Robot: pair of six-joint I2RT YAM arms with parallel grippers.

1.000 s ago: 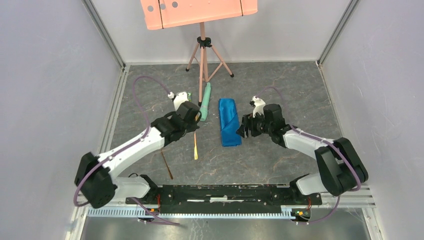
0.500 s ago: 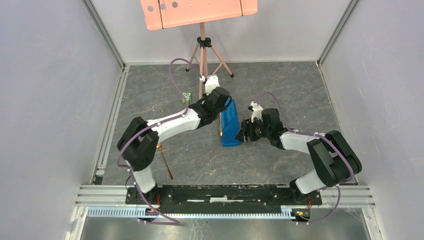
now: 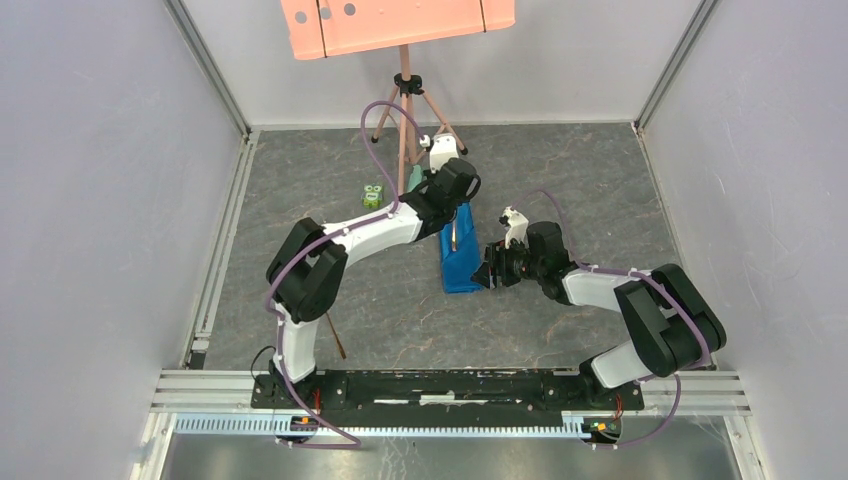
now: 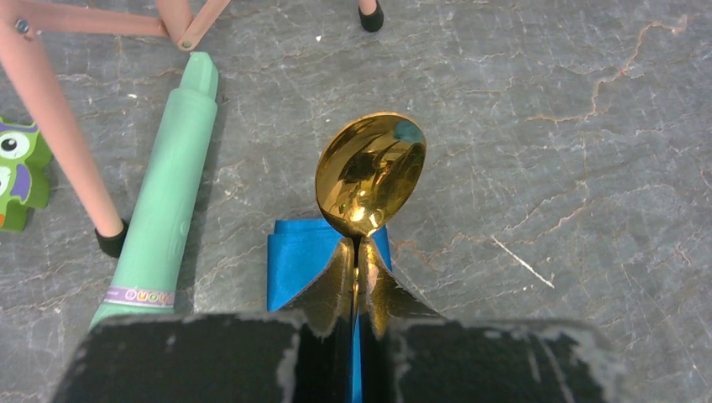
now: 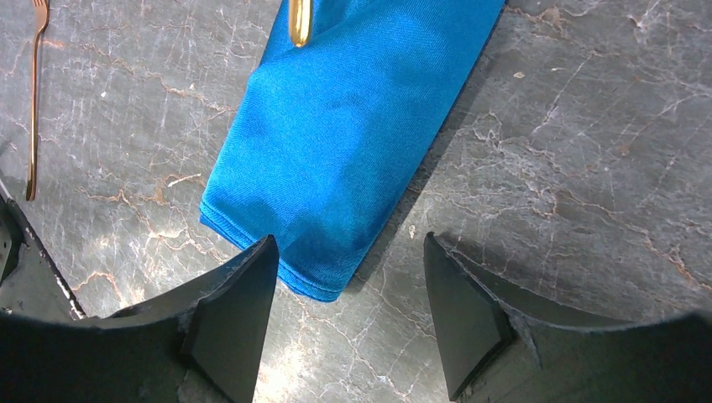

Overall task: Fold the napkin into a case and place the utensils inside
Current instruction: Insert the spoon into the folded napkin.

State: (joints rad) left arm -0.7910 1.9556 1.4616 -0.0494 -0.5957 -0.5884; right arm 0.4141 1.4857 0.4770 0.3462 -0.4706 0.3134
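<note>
Jaws clamped on the slender gold metal spoon (image 4: pixel 371 172), the left gripper (image 4: pixel 357 256) is holding it above the narrow folded bright blue cloth case (image 5: pixel 353 126), while the right gripper (image 5: pixel 346 252) is hovering with jaws apart at its near end, so the unpinned cloth risks sliding or bunching.

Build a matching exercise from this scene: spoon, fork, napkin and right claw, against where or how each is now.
Things:
1. spoon
2. fork
3. napkin
4. right claw

States:
A. open, over the napkin's near corner
B. lying flat on the table, nothing holding it
C. pinched in the left claw
D. folded into a long strip

Pairs: 1-C, 2-B, 3-D, 4-A
</note>
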